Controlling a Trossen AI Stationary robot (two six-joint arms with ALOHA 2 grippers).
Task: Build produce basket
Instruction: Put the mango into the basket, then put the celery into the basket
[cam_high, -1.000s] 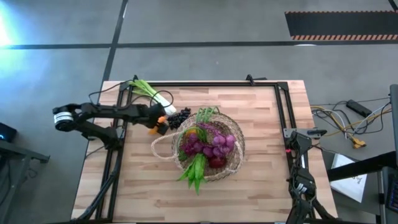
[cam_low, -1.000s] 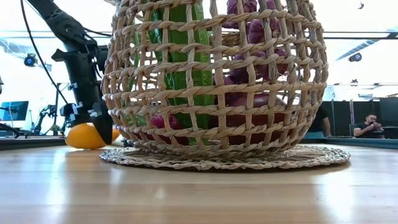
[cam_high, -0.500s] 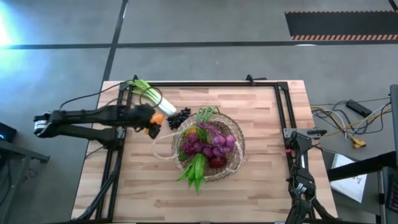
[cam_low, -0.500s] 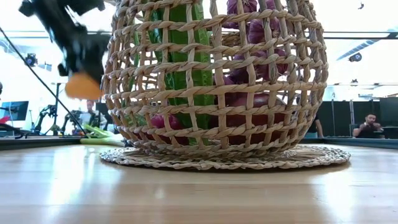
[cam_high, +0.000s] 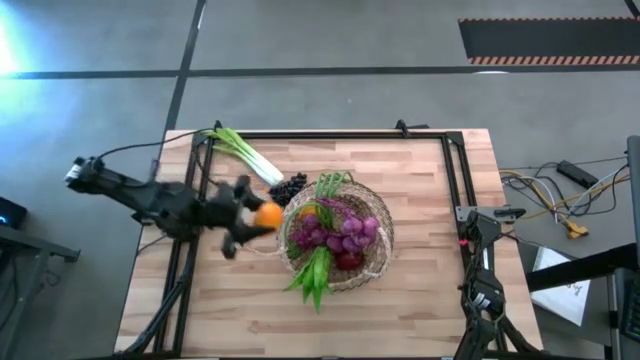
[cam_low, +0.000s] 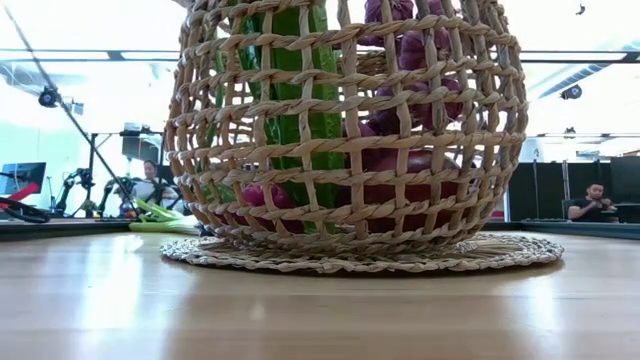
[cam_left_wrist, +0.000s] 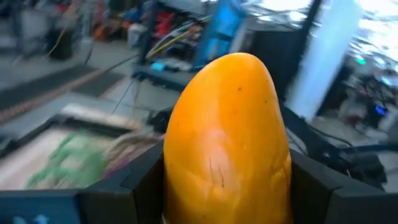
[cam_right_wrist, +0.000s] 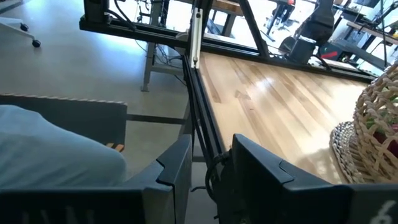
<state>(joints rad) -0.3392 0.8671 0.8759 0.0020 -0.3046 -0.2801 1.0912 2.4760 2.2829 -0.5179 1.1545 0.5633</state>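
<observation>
Orange piece (cam_left_wrist: 227, 140) — clamped in left end effector (cam_high: 262, 215) beside basket (cam_high: 380, 215).

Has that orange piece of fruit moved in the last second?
Yes. The left gripper, shut on the orange piece, has carried it from beside the dark grapes toward the near side, up to the basket rim.

- A pale wooden table (cam_high: 400, 200) with a dark metal frame along its edges is set on a grey concrete floor (cam_high: 330, 40).
- A dark line (cam_high: 300, 72) is drawn across the floor beyond the table's far edge.
- A black mat with an orange-striped edge (cam_high: 545, 40) is laid on the floor well beyond the table's far right corner.
- Loose cables (cam_high: 560, 195) are seen just right of the table.
- Bright overhead light (cam_low: 100, 30) is seen behind the table, and seated people (cam_low: 590, 200) are seen in the room there.
</observation>
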